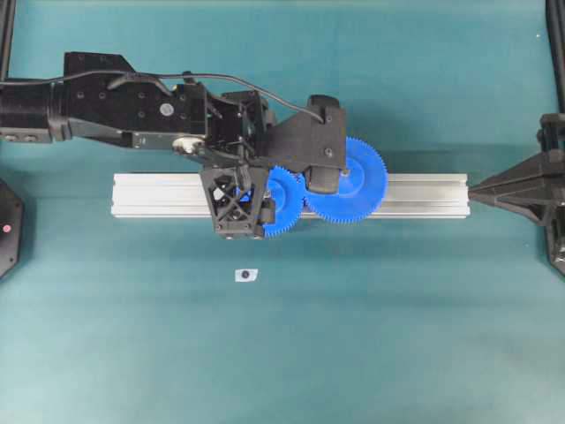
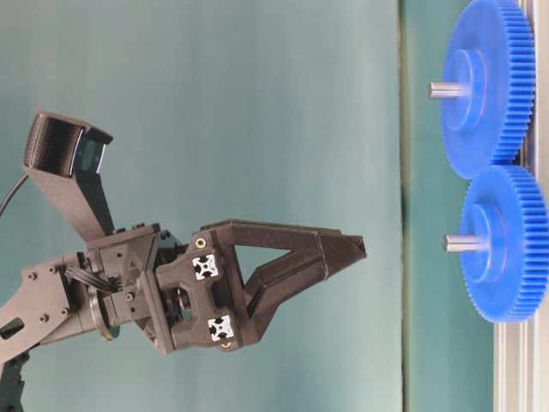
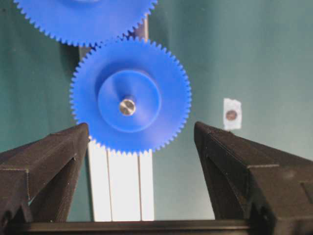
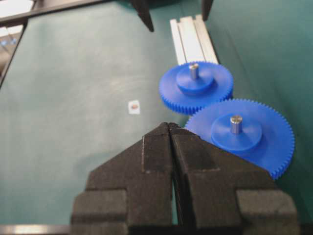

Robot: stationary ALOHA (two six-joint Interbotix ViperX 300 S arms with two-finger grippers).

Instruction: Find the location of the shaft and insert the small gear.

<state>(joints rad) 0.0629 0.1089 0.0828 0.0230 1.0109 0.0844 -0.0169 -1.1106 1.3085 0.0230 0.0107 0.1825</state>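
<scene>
The small gear (image 1: 282,205) (image 3: 130,95) (image 4: 195,88) (image 2: 506,245), a blue toothed disc, lies flat on the aluminium rail (image 1: 159,194). Its teeth meet those of the larger blue gear (image 1: 357,181) (image 4: 239,134). The silvery tip of the shaft (image 3: 127,106) (image 4: 193,71) (image 2: 459,243) sticks up through the small gear's hub. My left gripper (image 3: 142,129) (image 2: 356,249) hangs open above the small gear, apart from it, with nothing between its fingers (image 3: 54,156). My right gripper (image 4: 168,126) (image 1: 481,186) is shut and empty, off the rail's right end.
A small white tag with a dark dot (image 1: 246,275) (image 3: 232,114) (image 4: 133,106) lies on the teal mat in front of the rail. The left arm (image 1: 132,102) reaches in from the left, over the rail. Black frame parts stand at the table's edges.
</scene>
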